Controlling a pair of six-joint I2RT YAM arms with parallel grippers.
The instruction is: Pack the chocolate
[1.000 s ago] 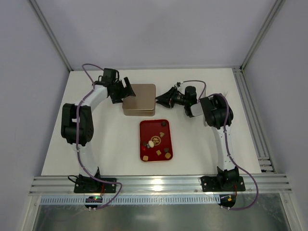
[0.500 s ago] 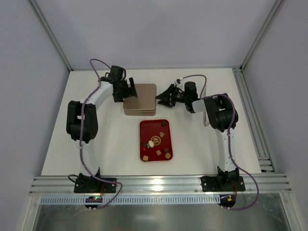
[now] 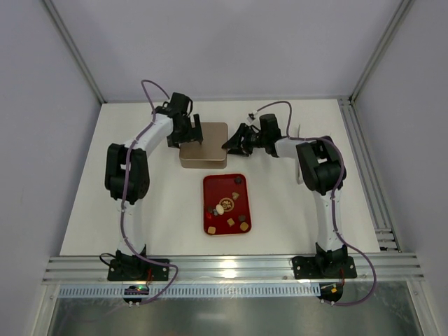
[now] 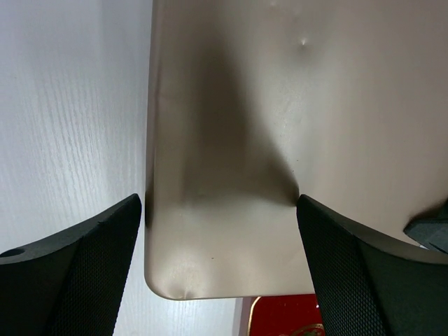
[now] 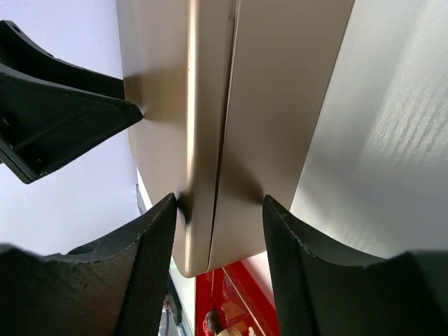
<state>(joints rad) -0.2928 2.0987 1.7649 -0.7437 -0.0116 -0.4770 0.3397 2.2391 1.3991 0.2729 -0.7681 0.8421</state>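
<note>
Several small pieces of chocolate point(image 3: 230, 222), dark, tan and cream, lie loose on the red tray point(image 3: 213, 185) in the middle of the table. Just behind the tray sits a closed gold box point(image 3: 204, 145). My left gripper point(image 3: 187, 133) hangs open over the box's left rear part; in the left wrist view point(image 4: 218, 203) its fingers are spread wide above the gold lid point(image 4: 231, 105). At the box's right edge is my right gripper point(image 3: 234, 142), turned sideways and open. In the right wrist view point(image 5: 218, 203) its fingers bracket the side wall and lid seam point(image 5: 225, 105), at or very near the surface.
The tray's near corner shows past the box in both wrist views point(image 4: 280, 315) point(image 5: 245, 287). A metal rail point(image 3: 367, 175) runs along the table's right side. Both arm bases stand at the near edge.
Both grippers have turned nearly in place at the gold box, the right one with its jaws spread wider. Box and tray have not moved.
</note>
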